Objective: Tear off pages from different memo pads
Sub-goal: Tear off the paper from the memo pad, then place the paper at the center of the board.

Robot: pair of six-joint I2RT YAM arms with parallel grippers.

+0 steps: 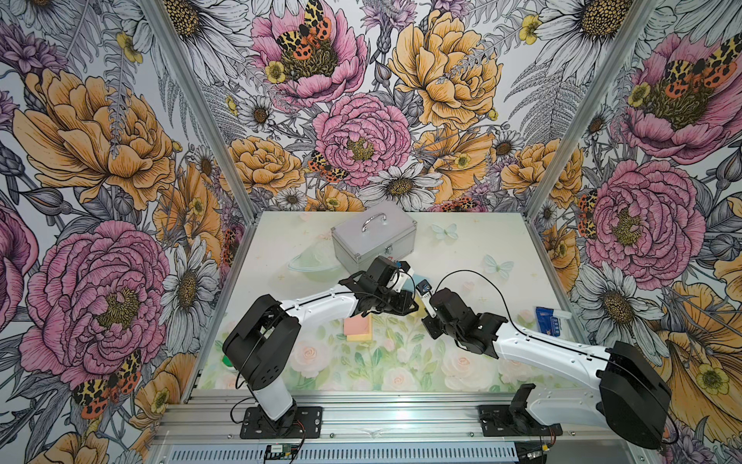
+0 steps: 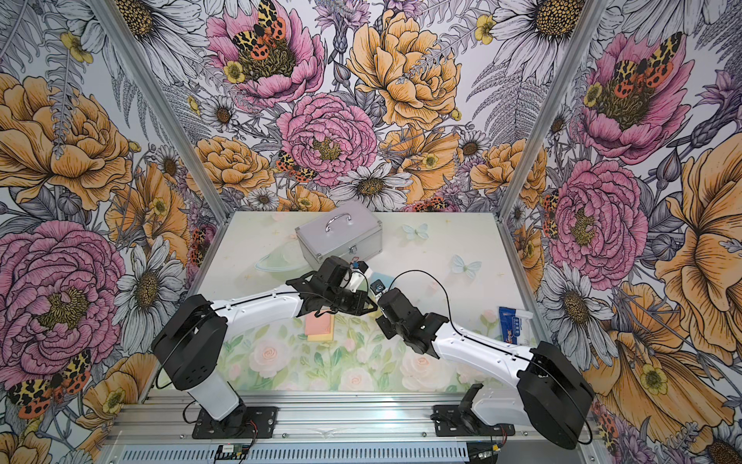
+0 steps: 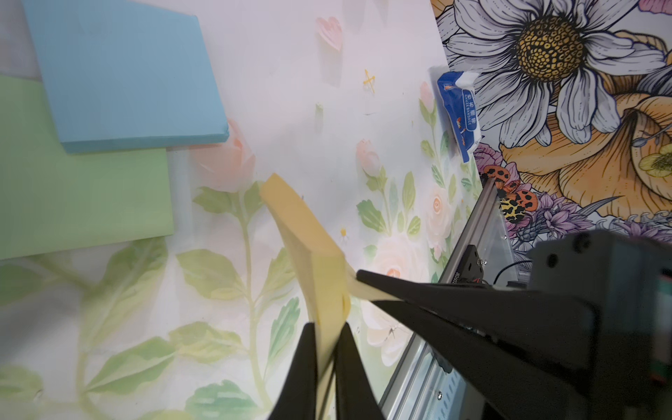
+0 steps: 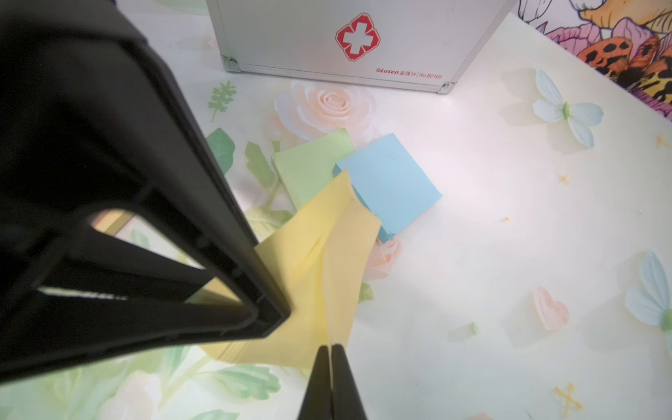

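The worktop [image 1: 277, 241] carries the case [image 1: 371, 235] at 12 o'clock. The blue pad [image 4: 392, 182] and green pad [image 4: 312, 163] lie at its 6. The left tool [image 3: 327, 327] is clamped on the yellow pad [image 3: 303, 225]. At its 3 o'clock the right tool [image 4: 331, 348], jaws together, pinches the pad's peeled page [image 4: 354, 254].

Both top views: left arm [image 1: 317, 307] hides most of yellow pad [image 3: 312, 254], most of blue pad [image 1: 410, 282]; green pad [image 3: 72, 189] cut by left wrist view's edge.
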